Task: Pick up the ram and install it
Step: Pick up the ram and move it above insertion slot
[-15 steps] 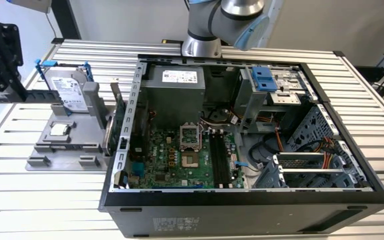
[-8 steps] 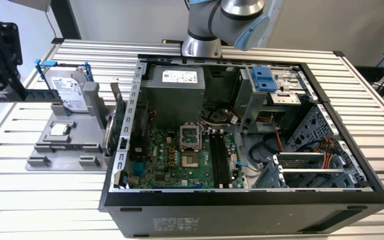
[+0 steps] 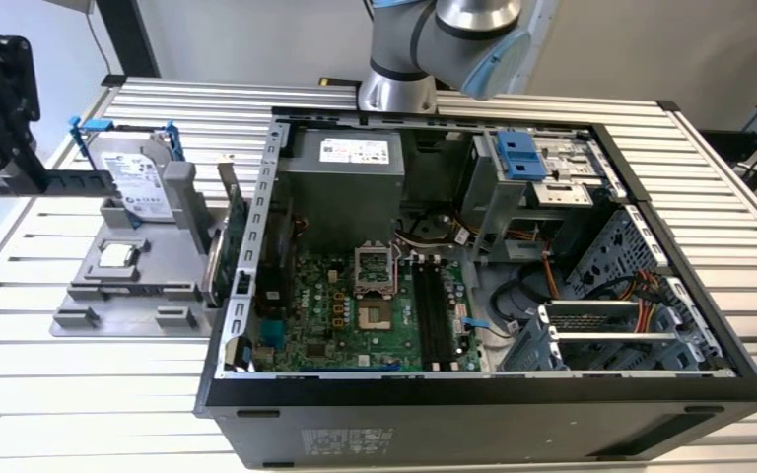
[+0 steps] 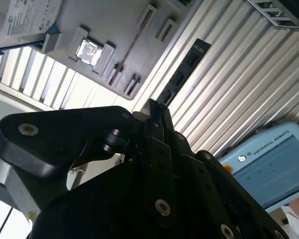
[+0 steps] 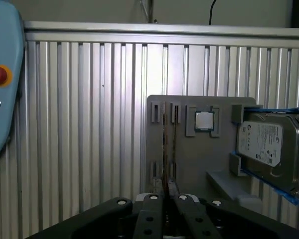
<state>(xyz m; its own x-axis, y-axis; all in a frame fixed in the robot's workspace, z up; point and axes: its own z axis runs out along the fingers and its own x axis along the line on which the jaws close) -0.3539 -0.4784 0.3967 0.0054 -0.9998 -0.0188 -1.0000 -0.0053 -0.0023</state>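
Observation:
In the second wrist view my gripper is shut on the ram, a thin dark stick with a pale label at its far tip. It juts out from between the black fingers over the slatted table. In the first wrist view the fingertips meet around the ram's thin edge, above the grey holder tray. The open computer case lies on the table in the exterior view. The black memory slots run along its green motherboard.
The grey tray at the exterior view's left holds a silver hard drive with blue rails, a processor chip and a green stick on edge. A pale blue teach pendant lies on the slatted table. The arm's base stands behind the case.

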